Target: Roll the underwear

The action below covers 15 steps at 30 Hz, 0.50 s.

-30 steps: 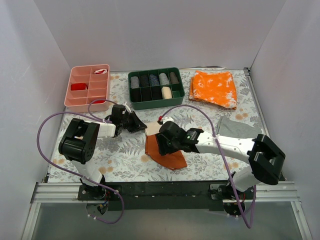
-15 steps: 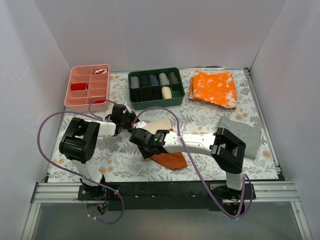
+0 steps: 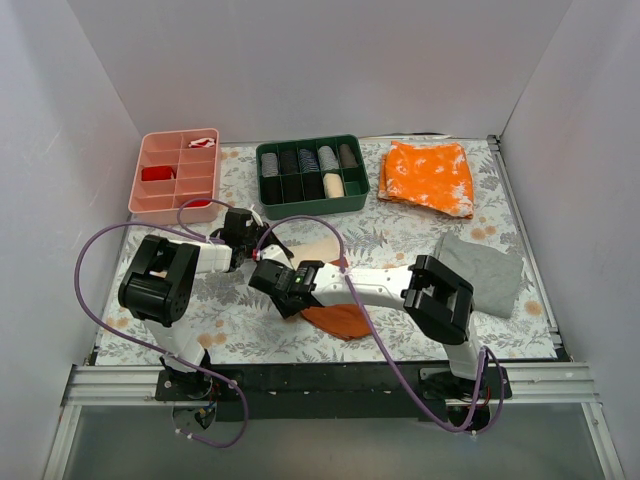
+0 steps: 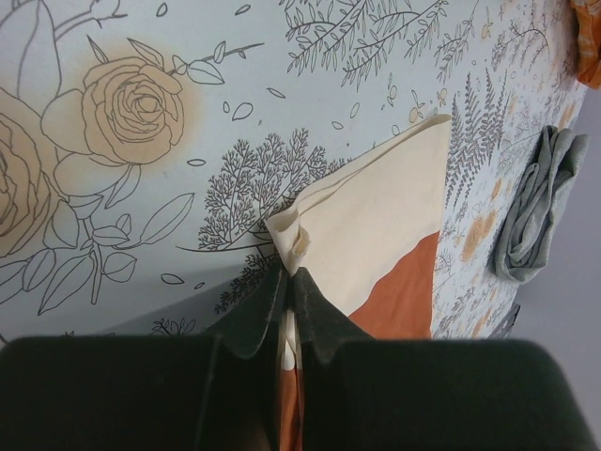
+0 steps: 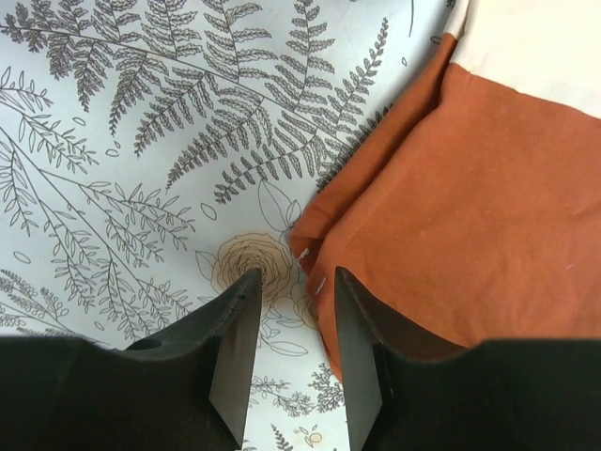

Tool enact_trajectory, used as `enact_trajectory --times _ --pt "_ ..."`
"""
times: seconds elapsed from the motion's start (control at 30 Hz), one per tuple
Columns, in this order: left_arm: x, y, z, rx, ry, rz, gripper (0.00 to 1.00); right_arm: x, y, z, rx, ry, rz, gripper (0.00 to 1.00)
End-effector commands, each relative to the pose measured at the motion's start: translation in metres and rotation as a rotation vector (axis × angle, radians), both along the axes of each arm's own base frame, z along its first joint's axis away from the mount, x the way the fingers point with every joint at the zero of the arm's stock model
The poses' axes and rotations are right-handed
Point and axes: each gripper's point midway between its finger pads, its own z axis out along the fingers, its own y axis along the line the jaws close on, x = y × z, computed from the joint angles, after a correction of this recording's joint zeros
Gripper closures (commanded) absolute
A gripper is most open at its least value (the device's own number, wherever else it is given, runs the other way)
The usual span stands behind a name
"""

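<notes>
The underwear (image 3: 338, 320) lies spread at the table's middle, its cream face (image 3: 315, 250) toward the back and its rust-brown face toward the front. My left gripper (image 3: 262, 243) is shut on the cream left corner; in the left wrist view (image 4: 289, 277) the corner bunches between the closed fingers, with the underwear (image 4: 376, 216) stretching away. My right gripper (image 3: 283, 300) is open, low over the rust-brown left edge. In the right wrist view (image 5: 294, 282) that edge of the underwear (image 5: 470, 216) lies between the fingers, by the right one.
A pink divided tray (image 3: 160, 195) and a green tray (image 3: 312, 205) of rolled garments stand at the back. A bright orange speckled cloth (image 3: 428, 176) lies back right. A grey cloth (image 3: 485, 265) lies right, and shows in the left wrist view (image 4: 540, 207).
My right arm has swung left across the underwear, from its middle to its left edge. More of the cream face now shows. My left gripper has stayed put, holding the corner.
</notes>
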Motion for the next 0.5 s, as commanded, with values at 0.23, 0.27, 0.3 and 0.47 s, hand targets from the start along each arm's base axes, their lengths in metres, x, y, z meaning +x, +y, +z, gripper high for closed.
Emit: enact_trajectory --times 0.23,0.27,0.3,0.47 --pt "0.003 0.004 -0.002 0.021 0.01 0.013 1.0 0.012 0.007 -0.006 -0.051 -0.047 0.011 0.55" --pt "0.003 0.005 -0.002 0.021 0.011 0.013 1.0 0.013 0.008 -0.009 -0.055 -0.046 0.016 0.55" --pt "0.003 0.004 -0.002 0.019 0.012 0.013 1.0 0.014 0.009 -0.008 -0.057 -0.05 0.018 0.55" --pt "0.003 0.004 0.0 0.02 0.008 0.009 1.0 0.016 0.009 -0.017 -0.093 -0.049 0.019 0.56"
